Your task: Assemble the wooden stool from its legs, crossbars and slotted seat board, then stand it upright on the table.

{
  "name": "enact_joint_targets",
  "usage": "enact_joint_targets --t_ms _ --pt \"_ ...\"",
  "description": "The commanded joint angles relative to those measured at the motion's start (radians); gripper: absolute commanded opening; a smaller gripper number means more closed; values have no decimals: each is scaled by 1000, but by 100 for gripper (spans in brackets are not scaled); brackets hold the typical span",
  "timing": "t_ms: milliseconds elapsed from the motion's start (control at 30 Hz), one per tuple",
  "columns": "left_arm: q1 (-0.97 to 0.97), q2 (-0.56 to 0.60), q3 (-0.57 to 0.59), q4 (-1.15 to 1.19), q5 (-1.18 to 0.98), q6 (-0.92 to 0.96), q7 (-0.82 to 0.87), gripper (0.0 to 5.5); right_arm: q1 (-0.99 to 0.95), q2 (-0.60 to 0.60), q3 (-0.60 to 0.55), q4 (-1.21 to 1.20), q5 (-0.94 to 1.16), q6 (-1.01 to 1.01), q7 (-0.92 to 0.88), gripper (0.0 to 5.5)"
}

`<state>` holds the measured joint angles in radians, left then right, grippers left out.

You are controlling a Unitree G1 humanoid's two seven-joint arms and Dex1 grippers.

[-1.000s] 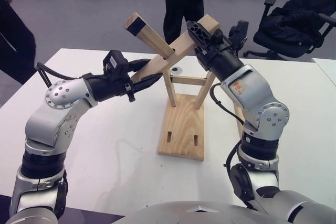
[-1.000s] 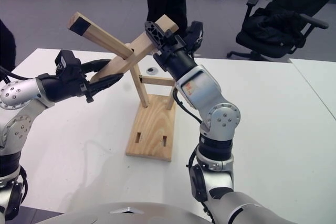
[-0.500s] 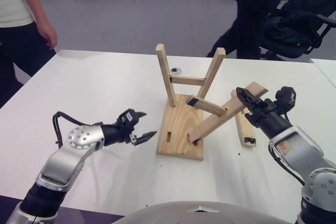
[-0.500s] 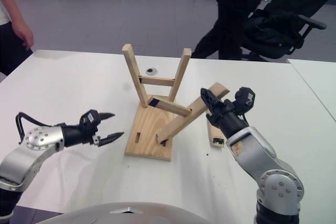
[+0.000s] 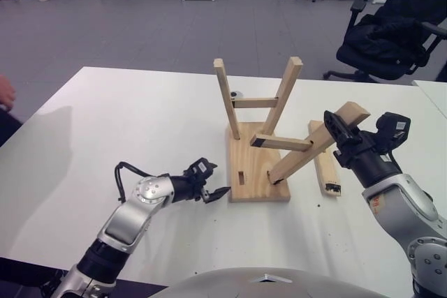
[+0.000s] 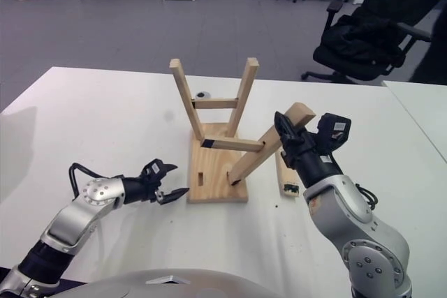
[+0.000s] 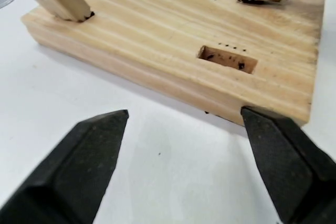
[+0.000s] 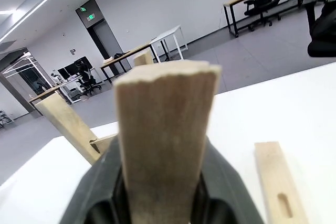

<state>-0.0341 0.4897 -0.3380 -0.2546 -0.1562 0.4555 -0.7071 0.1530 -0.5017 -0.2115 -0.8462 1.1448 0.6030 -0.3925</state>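
The slotted seat board [image 5: 260,185] lies flat on the white table. Two legs [image 5: 288,95] joined by a crossbar [image 5: 255,102] stand upright in its far slots. A third leg [image 5: 300,158] leans to the right with its foot at the board's near right slot, and a crossbar [image 5: 283,143] juts from it towards the upright pair. My right gripper [image 5: 336,129] is shut on that leg's upper end [image 8: 163,129]. My left gripper [image 5: 218,195] is open and low on the table, just off the board's near left corner [image 7: 184,111], by an empty slot [image 7: 228,59].
A loose wooden piece [image 5: 325,165] lies on the table right of the board. A round grommet [image 5: 237,93] sits behind the upright legs. A black office chair [image 5: 391,26] stands beyond the table's far right. The table's left half [image 5: 105,123] has free room.
The leg-and-crossbar piece came down from high above the board and its foot now sits at the near right slot. My left gripper let go, dropped and moved right to the board's corner.
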Motion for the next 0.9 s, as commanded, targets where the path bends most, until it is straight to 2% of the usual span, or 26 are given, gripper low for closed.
enact_joint_targets --t_ms 33,267,433,667,733,900 --pt "-1 13 22 -6 4 21 5 397 24 -44 10 32 -124 24 58 105" --pt "30 60 77 0 9 9 0 397 -55 -32 -45 132 -118 -38 246 105" --pt "25 62 104 -3 7 3 7 397 -43 -35 -9 169 -191 -7 303 104" --pt "29 79 133 -12 17 2 15 397 39 -16 14 66 -268 37 234 104" --pt "21 79 138 -14 21 4 21 397 64 -51 56 36 -335 88 206 105" --pt "-8 61 171 -33 14 20 48 397 3 -52 49 31 -301 208 110 105"
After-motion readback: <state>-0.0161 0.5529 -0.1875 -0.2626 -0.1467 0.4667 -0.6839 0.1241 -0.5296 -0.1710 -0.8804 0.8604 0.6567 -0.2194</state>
